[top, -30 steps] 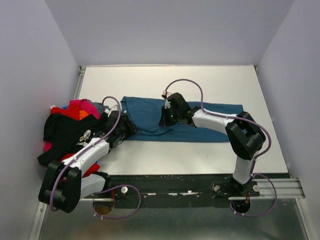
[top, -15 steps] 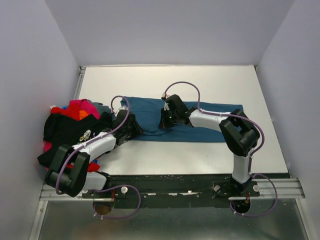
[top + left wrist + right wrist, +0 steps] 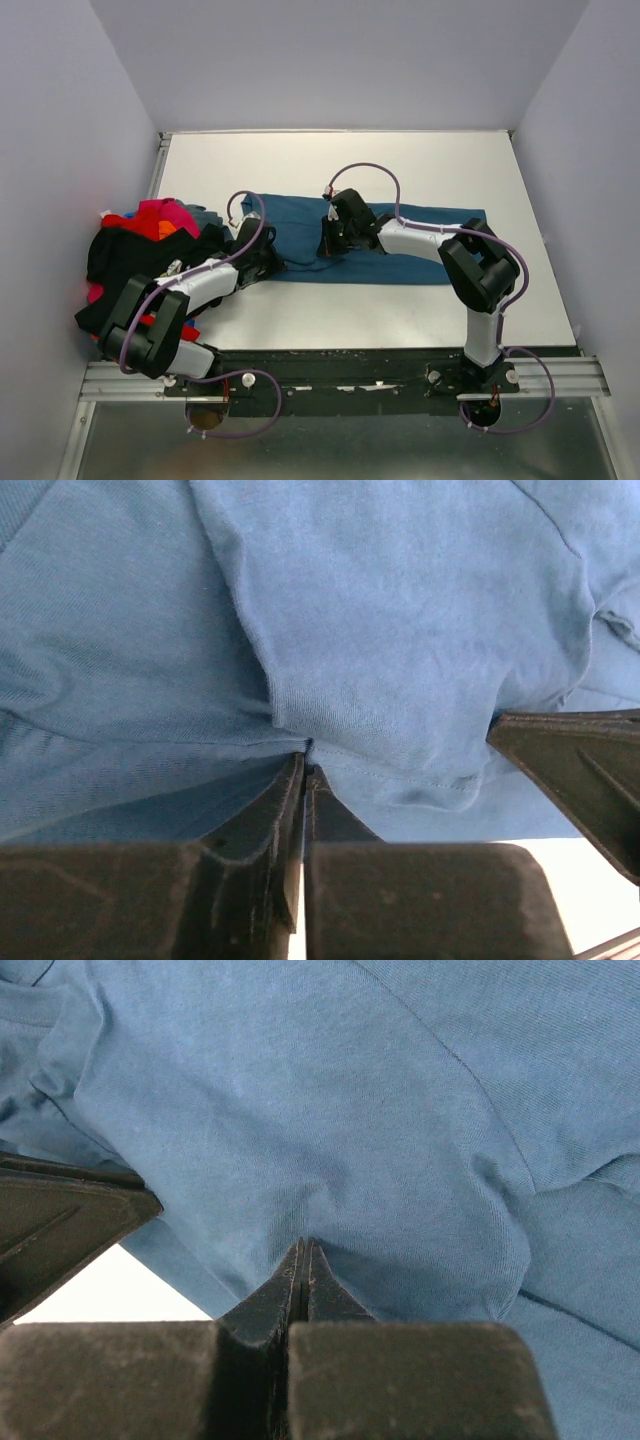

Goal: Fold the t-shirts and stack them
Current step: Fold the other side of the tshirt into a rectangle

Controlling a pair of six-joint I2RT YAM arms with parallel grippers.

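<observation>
A teal-blue t-shirt lies spread across the middle of the table. My left gripper is at the shirt's left near edge; in the left wrist view its jaws are closed on a fold of the blue cloth. Just to its right, my right gripper is low on the shirt. Its jaws are shut too, with the cloth puckering into the tips. A heap of other t-shirts sits at the table's left edge: a black one on top, red and magenta ones behind.
The white table is walled in by grey panels on the left, back and right. A black rail carrying both arm bases runs along the near edge. The two grippers stand close together, each showing in the other's wrist view.
My left arm has reached right to the shirt's left edge, and its jaws have closed on the cloth. The right gripper has stayed shut in nearly the same place.
</observation>
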